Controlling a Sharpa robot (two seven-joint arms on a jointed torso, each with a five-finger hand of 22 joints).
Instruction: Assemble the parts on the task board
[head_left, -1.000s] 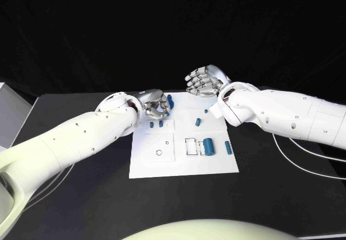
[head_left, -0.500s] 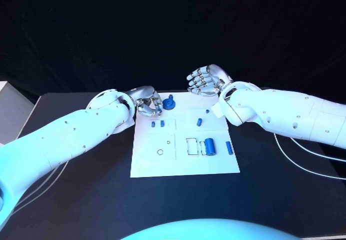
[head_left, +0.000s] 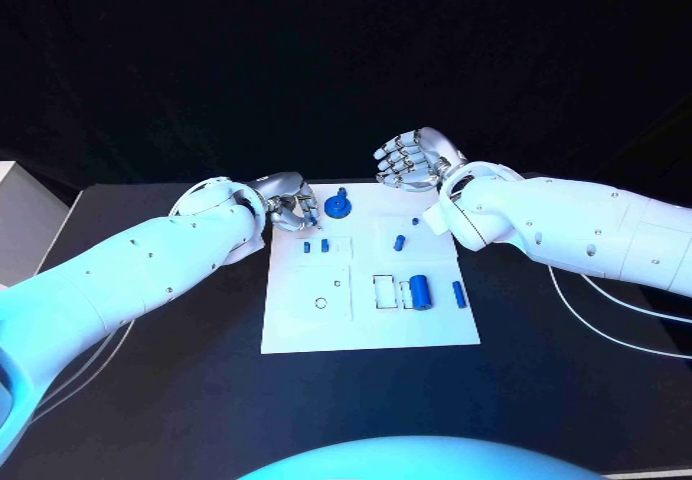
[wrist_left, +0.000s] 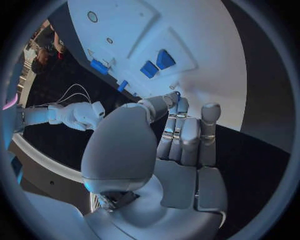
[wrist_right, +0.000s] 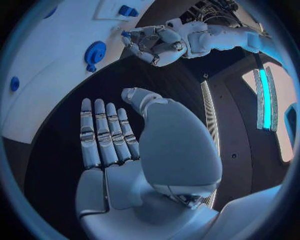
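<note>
Several small blue plastic parts lie loose on the white task board, the round blue gear beside the curled left hand, which has a small blue part at its fingertips, the right hand spread wide.

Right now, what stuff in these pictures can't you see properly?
- Left hand: in the head view its curled fingers hide most of the small part it pinches; the left wrist view does not show it whole either.
- Task board: the right arm covers part of its far right corner in the head view.
- Small blue parts: too small in the head view to tell their shapes.
- Blue gear-like part: too small in the head view for detail.
</note>
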